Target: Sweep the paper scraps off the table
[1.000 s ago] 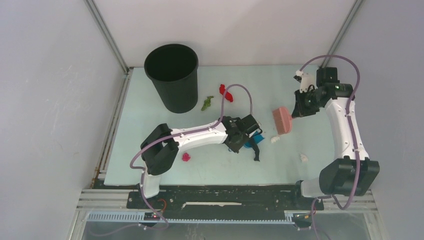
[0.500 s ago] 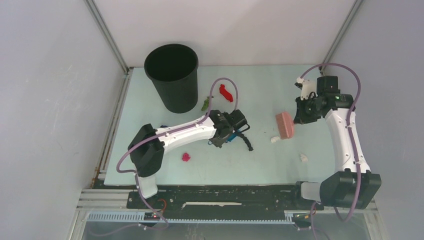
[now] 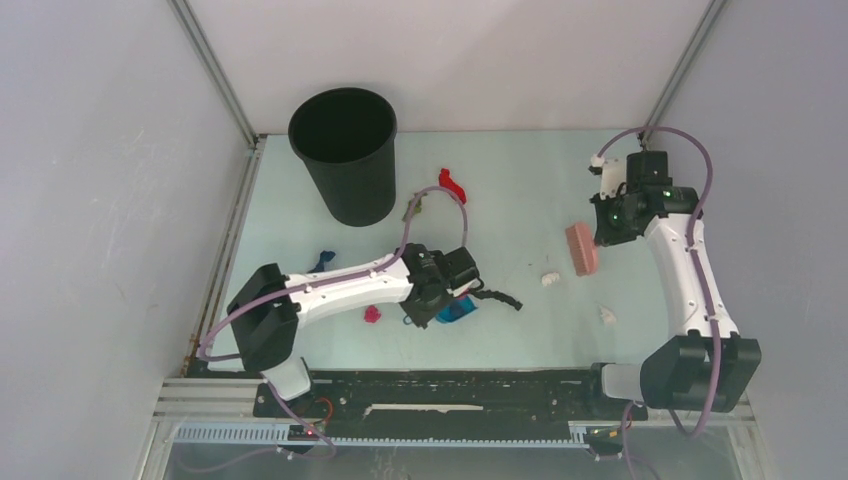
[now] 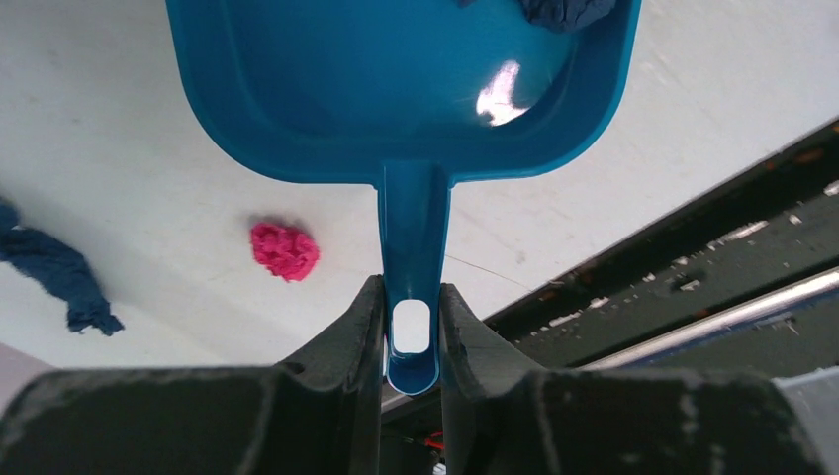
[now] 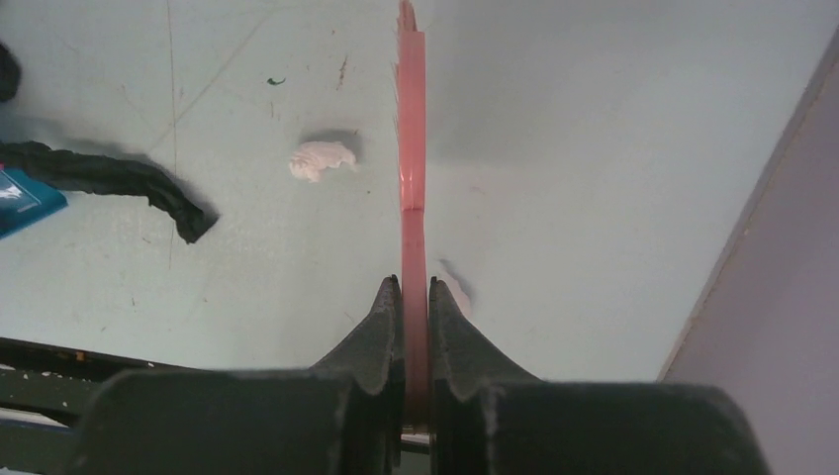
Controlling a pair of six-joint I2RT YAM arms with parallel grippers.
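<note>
My left gripper (image 3: 441,300) (image 4: 411,327) is shut on the handle of the blue dustpan (image 3: 457,311) (image 4: 406,89), near the table's (image 3: 520,180) front middle. A dark blue bit (image 4: 564,12) lies in the pan. Paper scraps lie around: magenta (image 3: 372,314) (image 4: 285,249) left of the pan, dark blue (image 3: 322,261) (image 4: 59,277), black (image 3: 497,296) (image 5: 119,178) right of the pan, red (image 3: 453,185), green (image 3: 412,208). My right gripper (image 3: 605,225) (image 5: 415,297) is shut on the pink brush (image 3: 582,248) (image 5: 411,148), held above the table at the right.
A tall black bin (image 3: 343,150) stands at the back left. Two small white scraps (image 3: 549,279) (image 3: 607,315) lie below the brush. Metal rails edge the table, with walls close on the left, back and right.
The left arm drew the dustpan back toward the near left, uncovering the dark blue scrap; the black scrap shifted with it. The right arm carried the brush slightly right.
</note>
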